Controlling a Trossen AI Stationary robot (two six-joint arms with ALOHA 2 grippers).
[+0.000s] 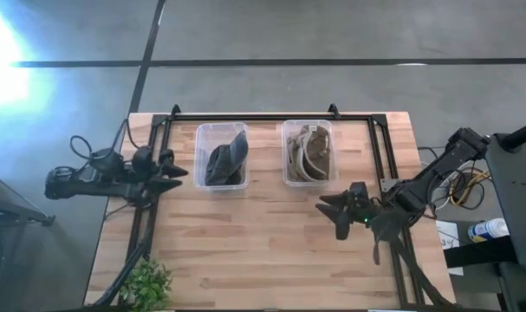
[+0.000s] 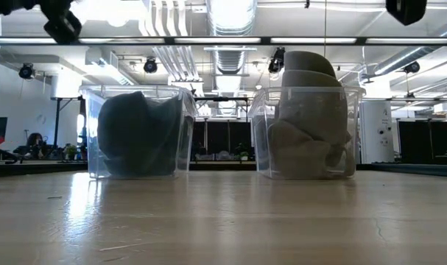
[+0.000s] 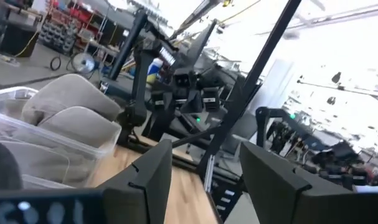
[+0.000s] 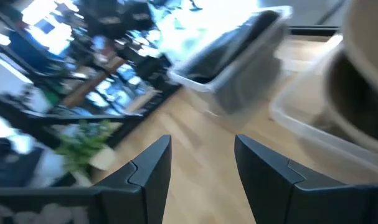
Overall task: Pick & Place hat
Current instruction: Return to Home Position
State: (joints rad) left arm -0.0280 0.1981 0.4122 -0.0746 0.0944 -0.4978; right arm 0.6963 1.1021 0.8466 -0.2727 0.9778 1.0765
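Observation:
Two clear plastic bins stand at the table's far side. The left bin (image 1: 221, 156) (image 2: 138, 132) holds dark hats. The right bin (image 1: 308, 152) (image 2: 308, 132) holds beige hats (image 2: 305, 110) piled above its rim; they also show in the left wrist view (image 3: 64, 118). My left gripper (image 1: 178, 178) (image 3: 204, 180) hovers open at the table's left edge, left of the dark-hat bin. My right gripper (image 1: 330, 212) (image 4: 201, 168) hovers open above the bare wood, nearer than the beige-hat bin. Neither holds anything.
A small green plant (image 1: 146, 282) stands at the table's near left corner. A black frame rail (image 1: 271, 114) runs along the far edge and down both sides. Bare wooden table (image 1: 245, 243) lies between the bins and the near edge.

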